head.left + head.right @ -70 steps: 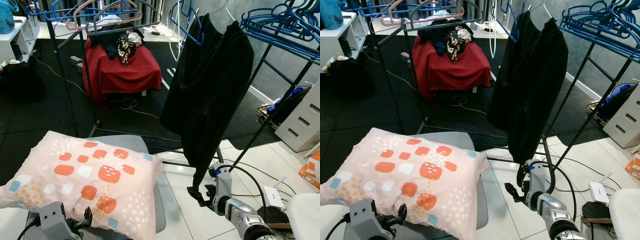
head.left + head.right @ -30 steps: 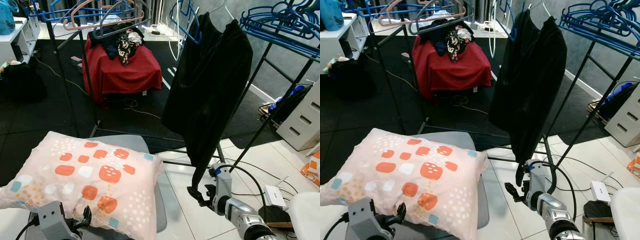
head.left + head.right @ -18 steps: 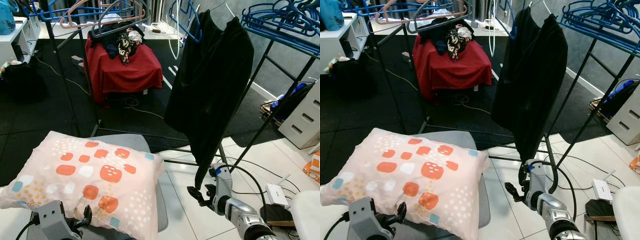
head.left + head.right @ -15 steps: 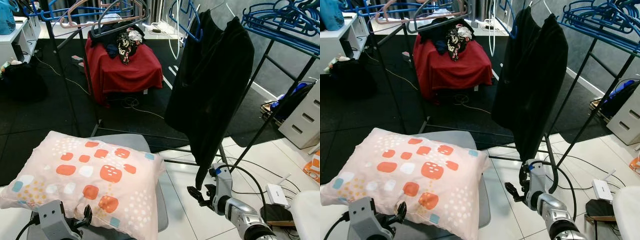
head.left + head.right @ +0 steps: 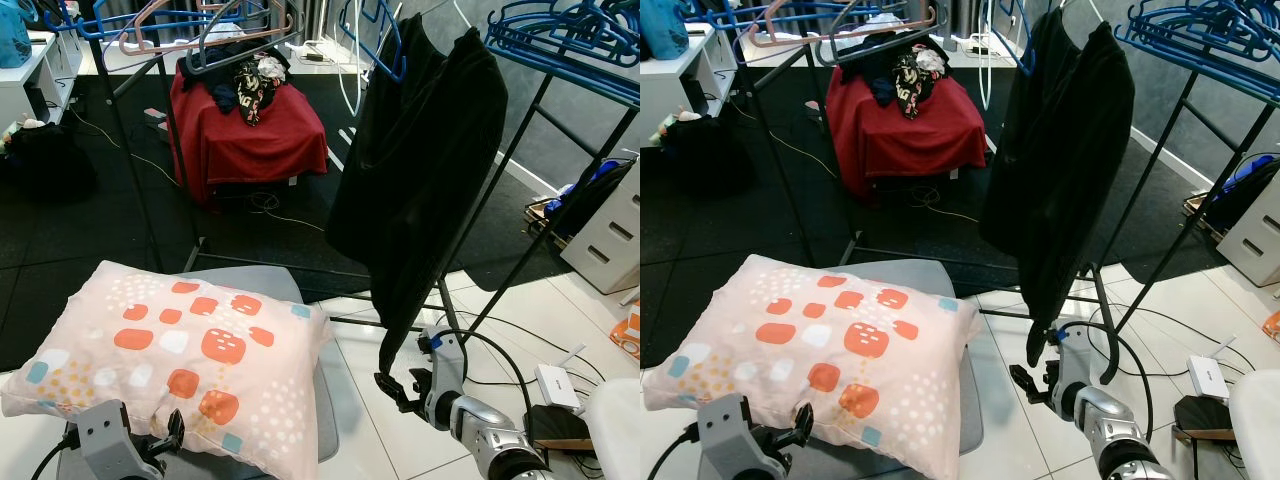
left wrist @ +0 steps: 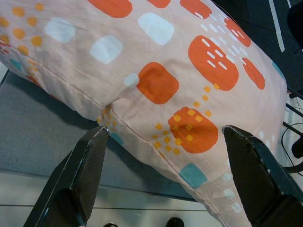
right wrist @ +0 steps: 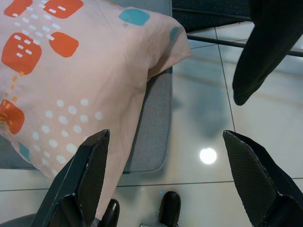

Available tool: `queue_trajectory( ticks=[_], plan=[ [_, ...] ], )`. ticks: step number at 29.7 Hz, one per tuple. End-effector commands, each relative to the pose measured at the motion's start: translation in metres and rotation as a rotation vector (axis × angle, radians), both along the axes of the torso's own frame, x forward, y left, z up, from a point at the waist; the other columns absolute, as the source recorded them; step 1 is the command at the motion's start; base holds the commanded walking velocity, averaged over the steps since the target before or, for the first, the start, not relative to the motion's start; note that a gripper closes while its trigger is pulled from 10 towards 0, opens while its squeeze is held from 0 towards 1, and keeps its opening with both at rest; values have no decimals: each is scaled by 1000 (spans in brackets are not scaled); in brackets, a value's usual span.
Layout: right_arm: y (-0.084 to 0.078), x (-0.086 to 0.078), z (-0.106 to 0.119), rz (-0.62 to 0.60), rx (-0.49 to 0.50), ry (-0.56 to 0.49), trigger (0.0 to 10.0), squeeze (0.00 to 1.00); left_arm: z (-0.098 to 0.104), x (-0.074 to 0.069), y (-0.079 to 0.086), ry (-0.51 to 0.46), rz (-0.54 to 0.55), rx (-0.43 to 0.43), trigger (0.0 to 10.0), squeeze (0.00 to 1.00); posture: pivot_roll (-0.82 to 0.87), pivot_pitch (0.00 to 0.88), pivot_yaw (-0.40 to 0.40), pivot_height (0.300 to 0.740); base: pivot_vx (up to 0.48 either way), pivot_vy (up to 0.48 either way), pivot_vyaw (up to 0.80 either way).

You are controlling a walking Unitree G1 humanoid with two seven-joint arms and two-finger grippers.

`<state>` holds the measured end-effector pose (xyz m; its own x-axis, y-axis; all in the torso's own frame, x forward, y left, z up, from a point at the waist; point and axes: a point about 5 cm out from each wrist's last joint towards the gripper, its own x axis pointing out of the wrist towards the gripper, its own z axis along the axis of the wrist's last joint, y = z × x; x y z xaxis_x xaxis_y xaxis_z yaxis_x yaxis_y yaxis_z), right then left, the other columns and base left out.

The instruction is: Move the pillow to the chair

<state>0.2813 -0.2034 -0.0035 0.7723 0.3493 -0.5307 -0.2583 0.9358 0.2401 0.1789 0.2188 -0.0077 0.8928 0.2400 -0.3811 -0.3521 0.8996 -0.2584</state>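
Pillow [image 5: 180, 365] on grey chair seat [image 5: 322, 420], task apparently done.
Soft, light; pinch 6 o'clock seam. Left gripper [image 6: 165, 177] and right gripper [image 7: 165, 182] both spread, empty.

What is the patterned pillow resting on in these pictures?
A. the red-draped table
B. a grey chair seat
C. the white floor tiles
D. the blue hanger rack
B: the pillow lies on the grey chair seat, whose edge shows behind and beside it.

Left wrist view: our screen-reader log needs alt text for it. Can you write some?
A peach pillow with orange and white squares lies on a grey chair seat. The left gripper has its two black fingers open just short of the pillow's near edge.
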Motion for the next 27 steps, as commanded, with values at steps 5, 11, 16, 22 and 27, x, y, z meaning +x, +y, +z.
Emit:
queue_trajectory(
  ticks=[5, 11, 16, 22, 27],
  plan=[
    [-2, 3, 3, -10, 1, -9, 10000, 0, -1, -1, 0, 14, -6, -1, 10000, 0, 15, 61, -107, 740, 0, 0, 0],
    [-2, 3, 3, -11, 0, -8, 10000, 0, -1, -2, 0, 14, -6, -2, 10000, 0, 15, 64, -108, 740, 0, 0, 0],
    [-2, 3, 3, -12, 0, -8, 10000, 0, -2, -2, 1, 16, -6, -3, 10000, 0, 16, 62, -108, 740, 0, 0, 0],
    [-2, 3, 3, -12, 0, -8, 10000, 0, -3, -2, 1, 18, -6, -3, 10000, 0, 15, 64, -107, 740, 0, 0, 0],
    [-2, 3, 3, -12, 0, -8, 10000, 0, -4, -2, 3, 21, -5, -4, 10000, 0, 15, 66, -107, 740, 0, 0, 0]
  ],
)
